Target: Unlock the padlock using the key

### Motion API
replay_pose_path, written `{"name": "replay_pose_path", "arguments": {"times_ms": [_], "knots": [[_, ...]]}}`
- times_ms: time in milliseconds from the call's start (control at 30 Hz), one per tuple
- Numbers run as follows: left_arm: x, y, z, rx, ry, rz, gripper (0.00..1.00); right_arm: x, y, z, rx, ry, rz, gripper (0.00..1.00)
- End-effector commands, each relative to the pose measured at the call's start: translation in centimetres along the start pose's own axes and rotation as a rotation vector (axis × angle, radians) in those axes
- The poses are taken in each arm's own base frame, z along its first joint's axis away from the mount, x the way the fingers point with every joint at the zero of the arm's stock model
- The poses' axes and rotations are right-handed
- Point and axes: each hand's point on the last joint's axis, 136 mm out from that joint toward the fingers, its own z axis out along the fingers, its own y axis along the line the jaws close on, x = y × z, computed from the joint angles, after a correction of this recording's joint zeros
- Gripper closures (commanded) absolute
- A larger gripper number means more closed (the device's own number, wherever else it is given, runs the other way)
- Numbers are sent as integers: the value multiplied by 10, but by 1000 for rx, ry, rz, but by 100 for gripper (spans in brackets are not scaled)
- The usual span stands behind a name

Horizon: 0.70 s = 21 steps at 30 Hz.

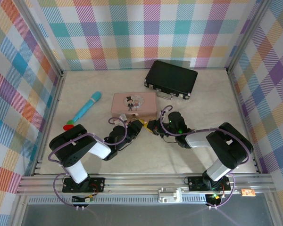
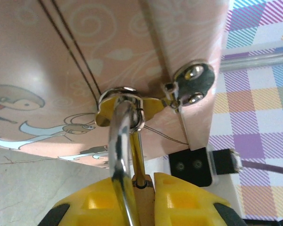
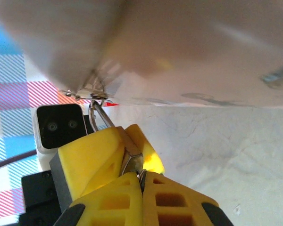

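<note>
The padlock [image 2: 145,203] hangs by its silver shackle [image 2: 120,141] from the hasp of the pink tin [image 2: 47,52]. My left gripper [image 2: 144,190] is shut on its brass body, yellow pads on either side. In the right wrist view the padlock's underside [image 3: 134,157] faces me, sitting between the left gripper's yellow fingers [image 3: 92,157]. My right gripper [image 3: 142,182] is shut on the thin metal key [image 3: 142,175], whose tip meets that underside. Seen from above, the left gripper [image 1: 134,128] and right gripper [image 1: 153,127] meet nose to nose just in front of the pink tin [image 1: 134,104].
A black case [image 1: 171,79] lies at the back right. A long blue stick [image 1: 87,106] with red and green pieces by its near end lies to the left. Checkered walls close in three sides.
</note>
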Motion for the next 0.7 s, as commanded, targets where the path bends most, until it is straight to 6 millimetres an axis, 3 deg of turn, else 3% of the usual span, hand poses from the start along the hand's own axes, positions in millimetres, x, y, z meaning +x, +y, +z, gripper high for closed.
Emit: {"name": "replay_pose_path", "arguments": {"times_ms": [0,200,367,467,667], "knots": [[15,-45,-5,185,75,161,100,8,64,-2,-163,109,219,100],[30,-54,-3,242,144,337,100,-2,118,-5,-434,213,695,100],[36,-45,5,228,167,346,100,5,158,2,-504,318,696,100],[38,-43,10,225,174,337,100,4,148,3,-488,301,722,100],[31,-43,13,207,142,280,100,0,104,-3,-426,208,714,100]]}}
